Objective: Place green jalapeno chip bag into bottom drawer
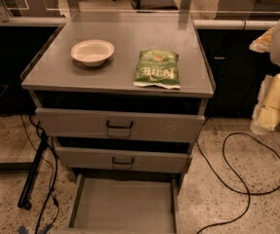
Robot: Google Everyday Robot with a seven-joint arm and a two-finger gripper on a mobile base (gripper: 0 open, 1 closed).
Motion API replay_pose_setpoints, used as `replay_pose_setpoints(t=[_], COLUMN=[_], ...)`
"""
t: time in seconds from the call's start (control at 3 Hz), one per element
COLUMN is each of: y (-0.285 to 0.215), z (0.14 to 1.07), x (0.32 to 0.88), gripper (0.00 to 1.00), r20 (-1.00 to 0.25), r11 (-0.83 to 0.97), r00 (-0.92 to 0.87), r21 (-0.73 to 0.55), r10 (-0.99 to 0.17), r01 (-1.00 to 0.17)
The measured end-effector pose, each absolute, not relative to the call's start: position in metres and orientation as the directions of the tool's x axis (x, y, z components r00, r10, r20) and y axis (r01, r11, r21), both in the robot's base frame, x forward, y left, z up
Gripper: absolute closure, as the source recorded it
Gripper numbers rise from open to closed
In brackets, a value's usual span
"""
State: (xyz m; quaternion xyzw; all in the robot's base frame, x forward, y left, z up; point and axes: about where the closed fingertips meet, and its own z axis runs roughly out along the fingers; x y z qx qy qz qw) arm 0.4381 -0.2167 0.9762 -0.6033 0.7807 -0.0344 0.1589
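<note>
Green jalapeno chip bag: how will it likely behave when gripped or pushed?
The green jalapeno chip bag looks crinkly and puffed, so probably light and floppy under a pinch. Lying flat near the cabinet top's front edge, it might slide off if pushed, not roll. The gripper hangs at the right, apart from it.

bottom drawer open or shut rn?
Open: bottom drawer is pulled out, flat grey floor exposed. The gripper hangs at the right edge, clear of it.

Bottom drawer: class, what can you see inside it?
In the bottom drawer, only a bare grey floor shows; its back is hidden under the drawer above. The green jalapeno chip bag lies on the cabinet top. The gripper hangs at the right edge.
</note>
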Motion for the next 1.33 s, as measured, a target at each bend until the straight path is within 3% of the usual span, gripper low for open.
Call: replay_pose_setpoints(t=[0.33, 0.67, 1.33], y=[-0.216, -0.179, -0.153], z=[0.977, 0.971, 0.963], x=[0.439, 0.468, 0.507], gripper=[0.0, 0.0, 0.0], r20=[-0.206, -0.145, -0.175], r11=[0.27, 0.258, 0.266], r00=[-0.222, -0.226, -0.222], r21=[-0.249, -0.27, -0.293], r10=[-0.953, -0.963, -0.959], r01=[-0.93, -0.927, -0.918])
